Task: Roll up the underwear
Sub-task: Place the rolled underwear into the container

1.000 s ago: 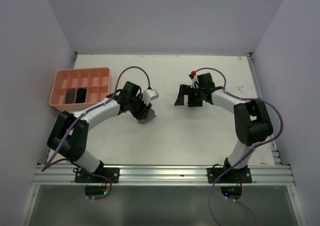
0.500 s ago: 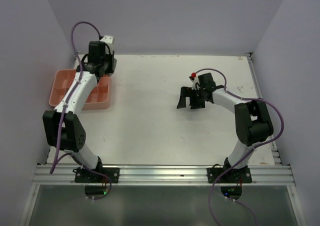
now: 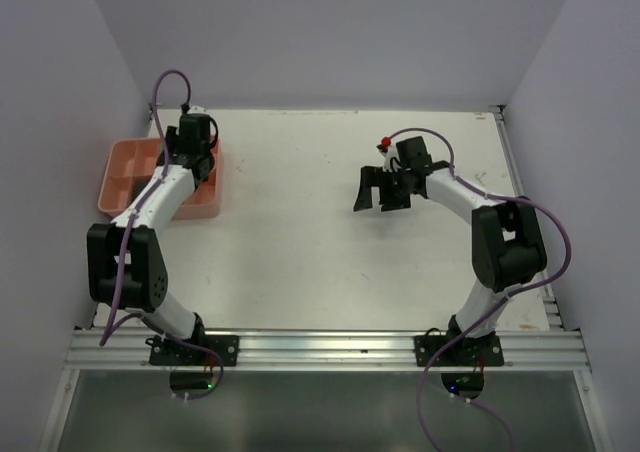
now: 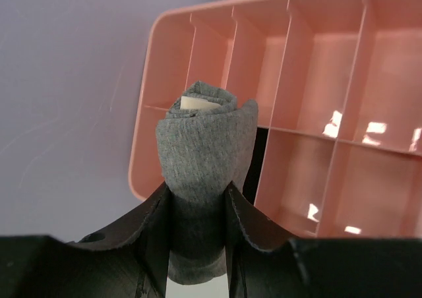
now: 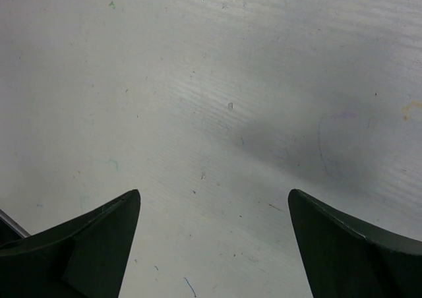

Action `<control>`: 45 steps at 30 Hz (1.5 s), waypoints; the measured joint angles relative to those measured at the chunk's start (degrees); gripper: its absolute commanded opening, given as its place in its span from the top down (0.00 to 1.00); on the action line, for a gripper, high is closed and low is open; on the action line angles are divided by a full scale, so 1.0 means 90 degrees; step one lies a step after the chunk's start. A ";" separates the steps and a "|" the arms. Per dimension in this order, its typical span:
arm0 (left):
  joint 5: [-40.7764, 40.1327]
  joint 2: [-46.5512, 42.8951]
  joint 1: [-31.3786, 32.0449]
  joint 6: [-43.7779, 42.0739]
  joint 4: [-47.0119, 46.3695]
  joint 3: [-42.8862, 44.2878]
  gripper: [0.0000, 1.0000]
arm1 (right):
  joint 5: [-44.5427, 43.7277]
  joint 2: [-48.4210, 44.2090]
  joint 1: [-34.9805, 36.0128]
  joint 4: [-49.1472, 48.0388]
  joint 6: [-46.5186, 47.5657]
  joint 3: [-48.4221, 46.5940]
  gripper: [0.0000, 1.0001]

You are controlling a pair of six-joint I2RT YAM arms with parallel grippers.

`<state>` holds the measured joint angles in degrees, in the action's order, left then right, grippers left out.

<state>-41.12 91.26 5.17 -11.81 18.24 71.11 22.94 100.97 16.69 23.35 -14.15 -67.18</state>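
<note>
Since the frame half a second earlier, the left arm has come down from its raised position over the pink compartment tray [image 3: 118, 172] and now sits lower and closer to it. The right arm shows no appreciable change of place.

Left gripper [image 4: 201, 202]: clenched on a rolled grey underwear [image 4: 208, 146]. Both black fingers [image 4: 153, 229] press against the lower part of the roll, one on each side. The roll stands roughly upright between them. Its upper end points toward the tray and shows the spiral of the rolled cloth with a pale label at the centre. In the left wrist view the roll hangs over the tray's corner compartments, next to the tray's outer wall. Whether it touches the tray cannot be determined. In the top view the arm covers the roll.

The tray lies at the far left of the white table [image 3: 320, 242], close to the side wall. Its dividers and the compartments on the far side of the roll show bare pink plastic.

Right gripper [image 3: 378, 190]: released, its two fingers [image 5: 82, 242] spread wide. It is positioned over bare table surface, well apart from the tray, with only small marks and scuffs on the table beneath it.
</note>
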 measured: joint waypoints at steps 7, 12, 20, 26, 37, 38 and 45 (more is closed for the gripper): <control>-0.0466 -0.0002 0.0000 -0.0393 -0.0580 -0.0969 1.00 | -0.0002 0.0002 0.0000 0.0129 0.0015 -0.0034 0.01; -0.0474 0.0000 0.0000 -0.0430 -0.0848 -0.1020 1.00 | -0.0007 0.0002 0.0000 0.0172 0.0015 -0.0034 0.01; -0.0121 0.0226 -0.0078 -0.0425 -0.0901 -0.0996 1.00 | -0.0129 -0.0153 -0.0012 0.0114 -0.0005 0.0206 0.01; 0.0170 0.0702 -0.0175 -0.0423 -0.0901 -0.0935 1.00 | -0.0209 -0.0418 -0.0017 0.0061 -0.0039 0.0469 0.01; 0.0852 0.1173 -0.0202 -0.0104 -0.0678 -0.0554 1.00 | -0.0338 -0.0515 -0.0017 0.0019 -0.0036 0.0614 0.01; 0.0899 0.1188 -0.0204 -0.0075 -0.0648 -0.0537 1.00 | -0.0338 -0.0515 -0.0017 0.0017 -0.0036 0.0614 0.01; 0.1120 0.1243 -0.0257 0.0146 -0.0423 -0.0495 1.00 | -0.0423 -0.0515 -0.0017 0.0007 -0.0036 0.0614 0.01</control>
<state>-31.05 102.45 2.85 -10.50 14.44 66.65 19.14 96.33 16.53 23.42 -14.48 -61.65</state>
